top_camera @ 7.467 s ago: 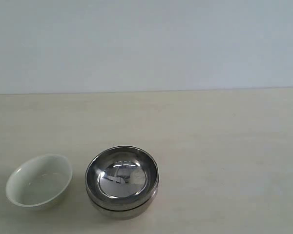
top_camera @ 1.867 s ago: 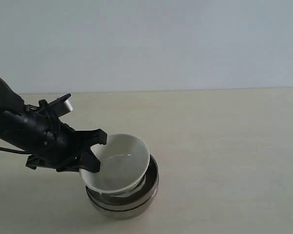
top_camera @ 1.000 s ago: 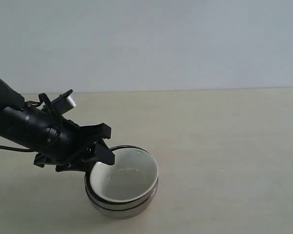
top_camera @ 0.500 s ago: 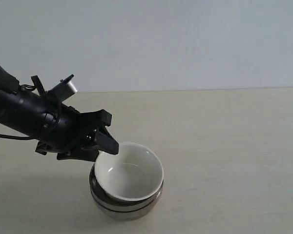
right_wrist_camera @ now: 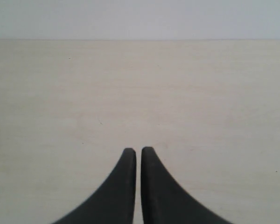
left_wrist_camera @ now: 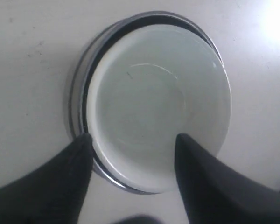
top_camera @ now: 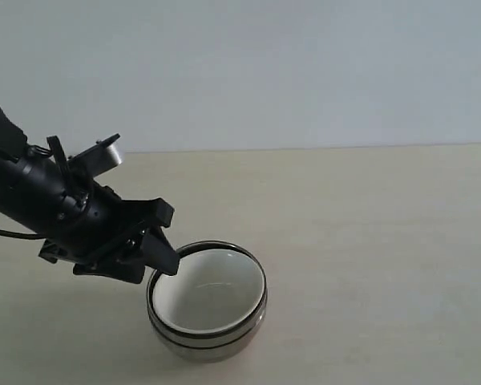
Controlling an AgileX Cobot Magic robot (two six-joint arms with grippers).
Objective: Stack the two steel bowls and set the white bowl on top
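Note:
The two steel bowls (top_camera: 205,343) stand nested near the table's front, a dark seam between them; their shiny rim (left_wrist_camera: 76,108) rings the white bowl. The white bowl (top_camera: 209,292) sits level inside the top steel bowl, its plain inside (left_wrist_camera: 155,100) facing up. My left gripper (top_camera: 167,241) hangs open just left of the stack. In the left wrist view its two dark fingers stand wide apart at the near rim, one outside the steel rim, one over the white bowl's inside, left gripper (left_wrist_camera: 132,138). My right gripper (right_wrist_camera: 138,150) is shut on nothing, over bare table, out of the exterior view.
The pale wooden table (top_camera: 369,241) runs back to a plain light wall (top_camera: 305,72). The black left arm (top_camera: 40,200) reaches in from the left edge, with a cable trailing behind it.
The white bowl, held tilted over the stack two seconds ago, has settled level into the top steel bowl. The open left gripper has drawn back to the left, still at the rim.

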